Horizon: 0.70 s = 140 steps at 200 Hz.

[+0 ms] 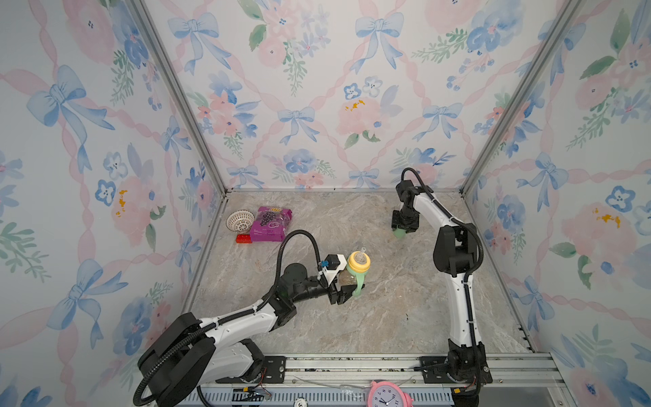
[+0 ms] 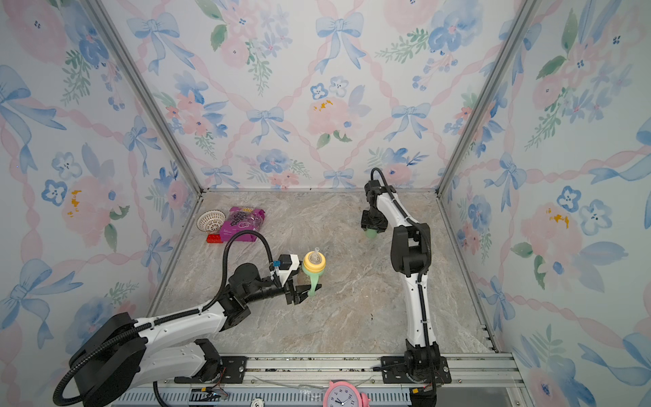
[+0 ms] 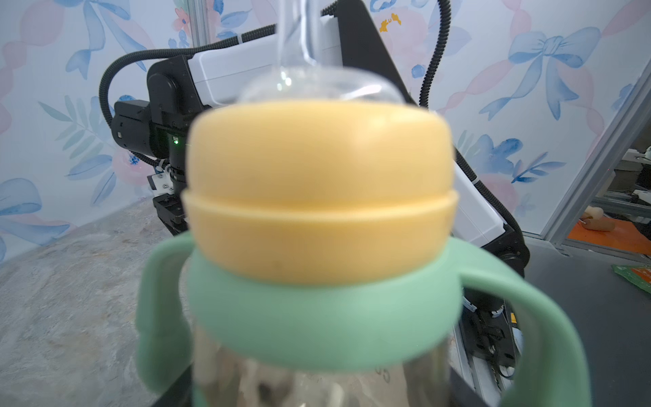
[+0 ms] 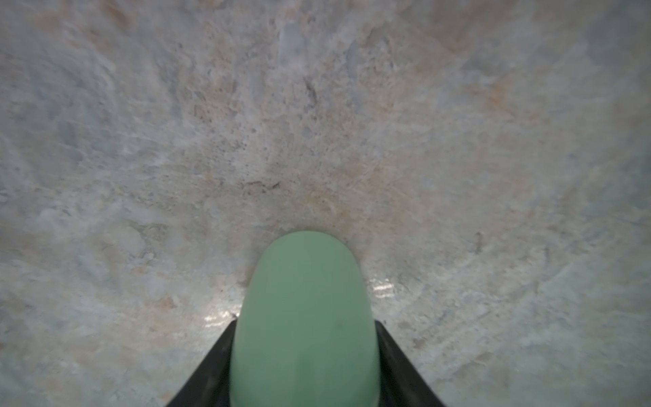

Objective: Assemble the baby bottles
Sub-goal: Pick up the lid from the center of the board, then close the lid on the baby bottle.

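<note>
The jar body (image 3: 299,384) is being gripped low down by the left gripper (image 1: 347,283), its jaws drawn in tight on it. This is near the middle of the table (image 1: 387,310), a little toward the left edge. It is being kept nipple-upward, probably so that the top is offered to a cap from above. The pale green handled ring (image 3: 327,317) and the yellow collar (image 3: 317,190) with its clear nipple (image 3: 303,63) are already being carried on the jar.

The dome cap (image 4: 304,317) is being held between the jaws of the right gripper (image 1: 403,227), rounded end down, toward the far right corner and well apart from the bottle. Whether its tip is touching the surface cannot be told. The cap is judged to be the last part, being readied for the nipple.

The table is being seen as mottled grey-beige stone with faint glare. A white lattice basket (image 1: 240,220), a purple packet (image 1: 271,229) and a red block (image 1: 244,238) are being left in the far left corner. The table is being enclosed by walls papered with bows and flowers (image 1: 317,88).
</note>
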{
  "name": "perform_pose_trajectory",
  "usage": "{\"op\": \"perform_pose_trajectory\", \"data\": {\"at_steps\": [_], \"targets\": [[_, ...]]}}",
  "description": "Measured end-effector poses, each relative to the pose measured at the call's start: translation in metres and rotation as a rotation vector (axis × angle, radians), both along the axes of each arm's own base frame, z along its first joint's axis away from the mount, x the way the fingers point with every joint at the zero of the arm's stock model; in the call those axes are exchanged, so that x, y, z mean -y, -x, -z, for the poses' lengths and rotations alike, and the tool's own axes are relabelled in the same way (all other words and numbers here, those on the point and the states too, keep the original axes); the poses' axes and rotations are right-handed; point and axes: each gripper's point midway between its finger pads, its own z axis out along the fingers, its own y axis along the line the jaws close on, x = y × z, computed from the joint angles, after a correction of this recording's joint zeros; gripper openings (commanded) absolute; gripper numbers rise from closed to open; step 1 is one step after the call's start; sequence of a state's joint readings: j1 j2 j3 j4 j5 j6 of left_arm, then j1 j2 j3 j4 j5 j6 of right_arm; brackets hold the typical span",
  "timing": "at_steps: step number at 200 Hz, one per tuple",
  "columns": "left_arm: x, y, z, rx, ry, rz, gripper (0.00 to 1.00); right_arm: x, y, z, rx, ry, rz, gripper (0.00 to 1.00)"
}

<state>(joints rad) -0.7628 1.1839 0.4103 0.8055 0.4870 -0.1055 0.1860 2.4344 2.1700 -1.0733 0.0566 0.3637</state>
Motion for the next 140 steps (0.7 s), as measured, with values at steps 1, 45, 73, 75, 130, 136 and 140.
{"op": "perform_pose_trajectory", "data": {"at_steps": [1, 45, 73, 75, 130, 136, 140], "targets": [[0.000, 0.000, 0.000, 0.000, 0.000, 0.000, 0.00, 0.000, 0.000, 0.000, 0.000, 0.000, 0.001, 0.49], [0.004, -0.018, 0.015, 0.004, -0.050, -0.023, 0.00, 0.003, 0.060, -0.043, 0.025, -0.058, -0.006, 0.48], [0.015, -0.037, 0.021, 0.020, -0.074, -0.024, 0.00, -0.014, 0.122, -0.166, 0.312, -0.251, -0.061, 0.53], [0.016, -0.038, 0.021, 0.021, -0.073, -0.022, 0.00, -0.016, 0.125, -0.172, 0.328, -0.263, -0.068, 0.53], [0.042, -0.054, 0.025, 0.058, -0.087, 0.027, 0.00, -0.079, 0.207, -0.298, 0.585, -0.563, -0.365, 0.53], [0.042, -0.054, 0.026, 0.059, -0.091, 0.031, 0.00, -0.085, 0.210, -0.294, 0.558, -0.577, -0.384, 0.54], [0.043, -0.054, 0.027, 0.060, -0.092, 0.035, 0.00, -0.089, 0.212, -0.289, 0.536, -0.586, -0.394, 0.54]]}}
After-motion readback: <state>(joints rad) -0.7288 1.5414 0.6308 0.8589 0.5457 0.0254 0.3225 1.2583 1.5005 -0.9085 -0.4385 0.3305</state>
